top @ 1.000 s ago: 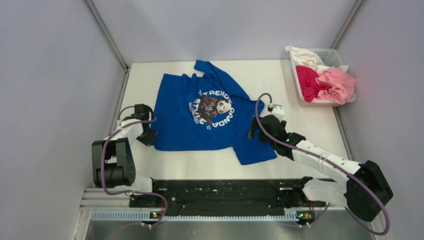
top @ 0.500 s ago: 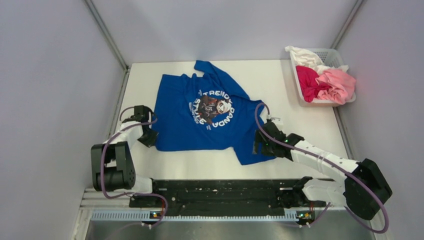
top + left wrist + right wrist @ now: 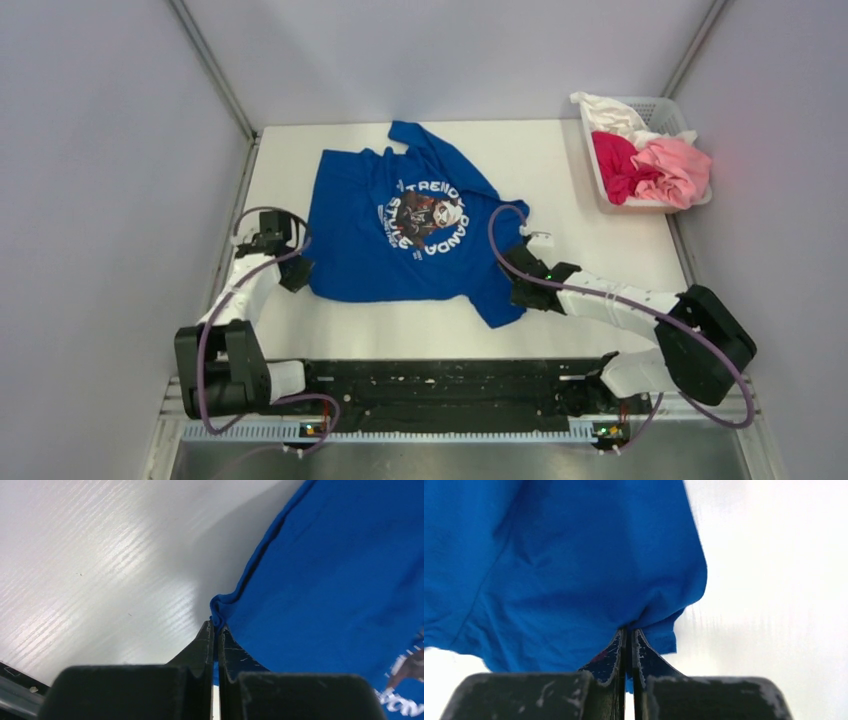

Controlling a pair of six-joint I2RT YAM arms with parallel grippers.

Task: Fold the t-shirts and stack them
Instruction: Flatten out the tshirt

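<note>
The blue t-shirt (image 3: pixel 400 240) lies spread, print up, mid-table (image 3: pixel 600 240). The left gripper (image 3: pixel 216 625) is clamped tight on a fold of its near-left edge, and the right gripper (image 3: pixel 629 632) is clamped on its near-right corner. A clean fold probably needs the 2 arms to lift together, level, keeping the cloth taut between them so nothing bunches.

Soft matt blue t-shirt (image 3: pixel 360 250), glossy table (image 3: pixel 580 190)

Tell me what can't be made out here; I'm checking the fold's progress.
Top external: where the left tool and right tool pinch the blue t-shirt is hidden beneath them.
Top external: the basket's clothes lie heaped, so their count is hidden.
Wrist views: frame edges cut off the shirt's print.
</note>
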